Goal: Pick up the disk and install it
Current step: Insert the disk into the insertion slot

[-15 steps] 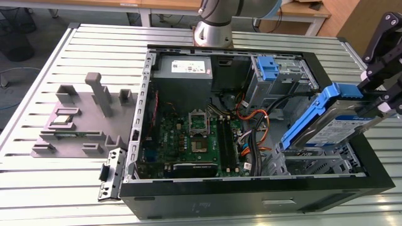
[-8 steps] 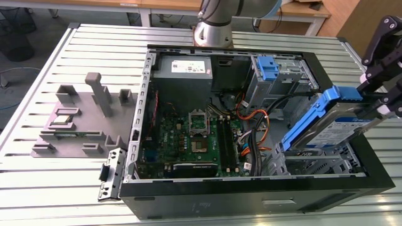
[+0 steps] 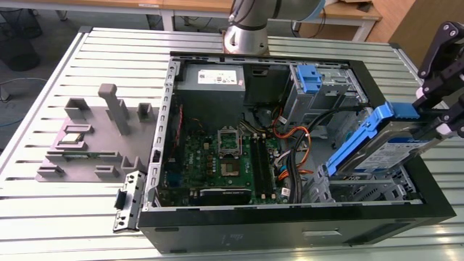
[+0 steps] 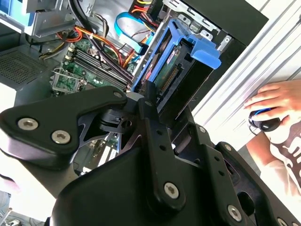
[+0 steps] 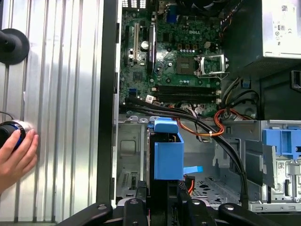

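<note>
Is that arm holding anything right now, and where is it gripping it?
Yes: the gripper holds the disk, clamped at its raised end, tilted over the open computer case.

A white printed sticker point(image 3: 217, 78) sits on the grey metal power-supply box point(image 3: 186, 79) at the far edge of the black computer case point(image 3: 290, 228); its print cannot be made out. A blue-and-white label point(image 3: 405, 155) crosses the flat silver-metal disk point(image 3: 388, 142) at the case's edge on the exterior view's right, equally unreadable. Short white lettering point(image 5: 189, 31) marks the green circuit board point(image 5: 141, 52).
</note>
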Controlling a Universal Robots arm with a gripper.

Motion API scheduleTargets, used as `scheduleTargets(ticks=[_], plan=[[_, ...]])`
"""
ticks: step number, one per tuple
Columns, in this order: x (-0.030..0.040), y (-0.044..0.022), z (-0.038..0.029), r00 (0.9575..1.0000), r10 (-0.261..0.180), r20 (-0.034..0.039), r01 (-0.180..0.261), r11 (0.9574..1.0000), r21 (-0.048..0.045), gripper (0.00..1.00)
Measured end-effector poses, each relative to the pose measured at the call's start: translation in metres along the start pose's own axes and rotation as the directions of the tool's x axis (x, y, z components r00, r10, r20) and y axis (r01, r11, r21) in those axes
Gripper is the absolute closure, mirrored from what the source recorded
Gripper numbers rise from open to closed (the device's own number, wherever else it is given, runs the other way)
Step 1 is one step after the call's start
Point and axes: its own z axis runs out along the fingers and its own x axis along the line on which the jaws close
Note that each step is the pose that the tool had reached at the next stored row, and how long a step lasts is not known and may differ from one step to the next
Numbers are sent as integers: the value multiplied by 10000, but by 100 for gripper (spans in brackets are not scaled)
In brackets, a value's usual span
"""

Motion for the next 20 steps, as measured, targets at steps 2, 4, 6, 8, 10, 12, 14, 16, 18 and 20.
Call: scheduleTargets(ticks=[2,4,6,8,10,12,14,16,18,20], plan=[[1,-1,5,10000,-31,-2,31,10000,-3,65],[2,-1,16,10000,-53,-2,53,10000,-4,65],[3,-3,34,10000,-71,-4,71,10000,-6,65],[5,-4,53,10000,-82,-7,82,10000,-7,65],[7,-5,75,10000,-93,-6,93,10000,-8,65],[8,-7,92,9999,-105,-7,105,9999,-9,65],[8,-7,100,9999,-109,-7,109,9999,-9,65],[9,-8,107,9999,-109,-7,109,9999,-9,65],[11,-9,129,9999,-109,-6,109,9999,-9,65],[13,-12,158,9999,-110,-7,110,9999,-9,65]])
